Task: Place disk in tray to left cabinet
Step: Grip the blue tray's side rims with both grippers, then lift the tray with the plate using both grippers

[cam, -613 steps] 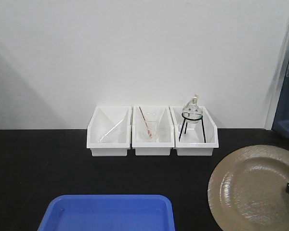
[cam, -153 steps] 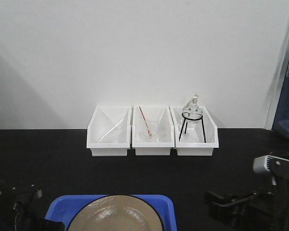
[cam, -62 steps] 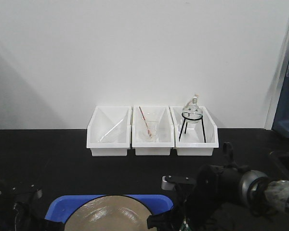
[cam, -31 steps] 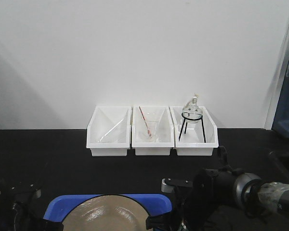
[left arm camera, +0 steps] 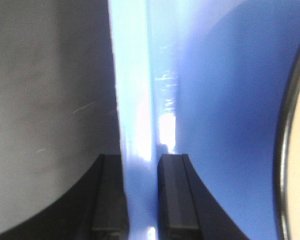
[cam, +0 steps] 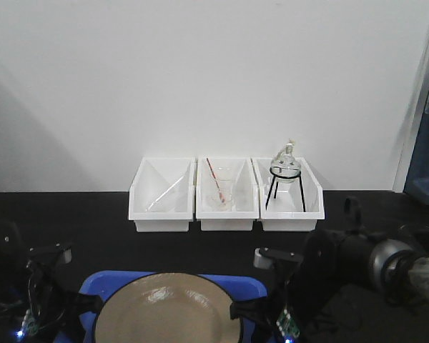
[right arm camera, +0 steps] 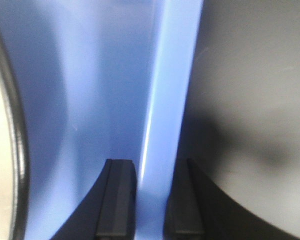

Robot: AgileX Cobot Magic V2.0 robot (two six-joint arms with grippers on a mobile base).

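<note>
One disk (cam: 168, 312) lies in the single blue tray (cam: 114, 279) on the near side of the black desk (cam: 93, 221) and covers most of the tray's floor. Two tools hold the tray. The left tool (left arm camera: 140, 195) is clamped on the left rim, with one finger inside and one outside. The right tool (right arm camera: 150, 197) grips the right rim the same way. Three white bins stand in a row by the far wall: left bin (cam: 162, 196), middle bin (cam: 227, 200) and right bin (cam: 289, 207), which holds one glass flask (cam: 284, 166).
</note>
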